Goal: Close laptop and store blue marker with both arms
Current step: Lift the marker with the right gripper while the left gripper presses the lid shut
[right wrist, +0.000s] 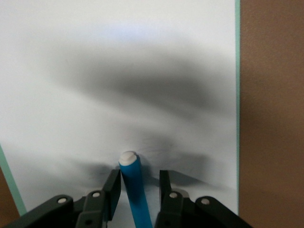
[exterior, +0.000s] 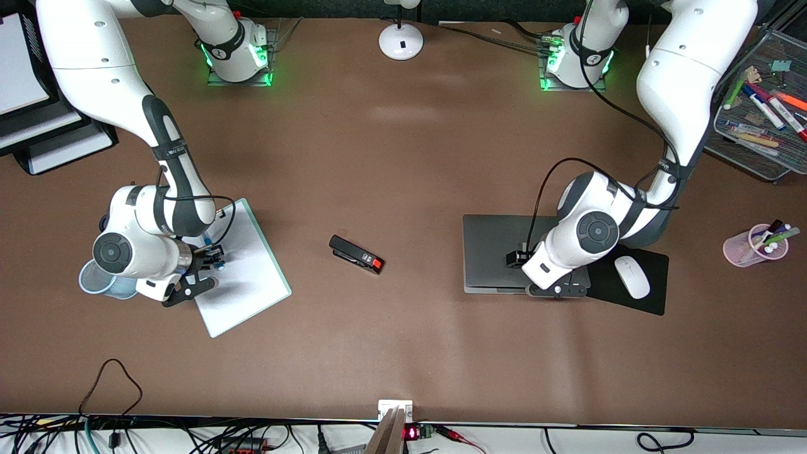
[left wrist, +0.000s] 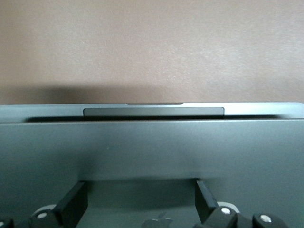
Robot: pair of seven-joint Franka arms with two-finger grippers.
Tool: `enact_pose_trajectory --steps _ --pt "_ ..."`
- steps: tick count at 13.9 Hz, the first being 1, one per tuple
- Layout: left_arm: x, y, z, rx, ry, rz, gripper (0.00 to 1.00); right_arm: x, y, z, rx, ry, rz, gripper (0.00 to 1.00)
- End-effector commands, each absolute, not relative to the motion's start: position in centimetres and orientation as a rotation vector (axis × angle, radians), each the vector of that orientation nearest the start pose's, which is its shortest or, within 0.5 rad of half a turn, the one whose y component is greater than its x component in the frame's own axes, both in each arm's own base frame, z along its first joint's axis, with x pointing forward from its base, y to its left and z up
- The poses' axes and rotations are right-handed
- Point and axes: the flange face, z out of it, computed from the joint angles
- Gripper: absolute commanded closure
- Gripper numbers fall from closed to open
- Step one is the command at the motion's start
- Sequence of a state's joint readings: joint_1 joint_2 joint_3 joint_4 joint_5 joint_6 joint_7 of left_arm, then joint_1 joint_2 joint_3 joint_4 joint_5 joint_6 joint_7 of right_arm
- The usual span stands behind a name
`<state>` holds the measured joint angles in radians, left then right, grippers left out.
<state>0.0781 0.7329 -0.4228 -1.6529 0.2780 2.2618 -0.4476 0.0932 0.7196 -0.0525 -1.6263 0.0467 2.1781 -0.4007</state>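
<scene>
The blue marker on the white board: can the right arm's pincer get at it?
Probably yes: the right pincer already straddles the slim bright-blue marker, fingers open, over the white board; nothing blocks it.

Grey laptop (exterior: 498, 252), blue marker (right wrist: 135, 190), white board (exterior: 249, 277)

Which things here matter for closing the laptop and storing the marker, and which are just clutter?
In play: laptop, under the left gripper; blue marker, between the right gripper fingers over the whiteboard.
Lying about: stapler, mouse, mouse pad, pink pen cup, mesh tray.
</scene>
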Motion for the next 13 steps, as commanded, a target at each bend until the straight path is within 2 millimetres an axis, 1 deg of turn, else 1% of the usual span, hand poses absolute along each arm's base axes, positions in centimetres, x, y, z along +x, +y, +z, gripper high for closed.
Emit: enact_pose_trajectory --steps 1,2,4,5,7,9,11,12,13 --pt "65.7 -19.3 18.7 -3.164 0.016 0.083 0.0 67.1 3.5 18.4 -3.014 -0.655 0.245 0.65" --pt "65.6 -19.5 18.3 -3.158 0.029 0.089 0.0 67.1 3.5 18.4 -3.014 -0.658 0.245 0.66" --pt "65.5 -19.6 18.0 -3.153 0.03 0.094 0.0 67.1 3.5 18.4 -3.013 -0.661 0.245 0.76" --pt "65.5 -19.6 18.2 -3.153 0.03 0.089 0.0 67.1 3.5 18.4 -3.013 -0.661 0.245 0.79" --pt "66.1 -19.0 19.3 -3.153 0.02 0.059 0.0 67.1 3.9 18.4 -3.011 -0.666 0.245 0.86" --pt "66.8 -18.4 23.2 -3.139 0.012 -0.011 0.0 67.2 3.9 18.7 -3.014 -0.666 0.238 0.91" --pt "67.0 -17.6 27.5 -3.106 -0.001 -0.035 0.0 67.8 3.6 19.8 -3.02 -0.661 0.206 0.93" --pt "66.9 -17.2 29.5 -3.091 -0.008 -0.047 0.0 68.5 3.4 21.2 -3.024 -0.658 0.175 0.95" --pt "67.0 -16.2 31.3 -3.079 -0.029 -0.063 0.0 69.1 3.3 23.1 -3.026 -0.658 0.134 0.97"
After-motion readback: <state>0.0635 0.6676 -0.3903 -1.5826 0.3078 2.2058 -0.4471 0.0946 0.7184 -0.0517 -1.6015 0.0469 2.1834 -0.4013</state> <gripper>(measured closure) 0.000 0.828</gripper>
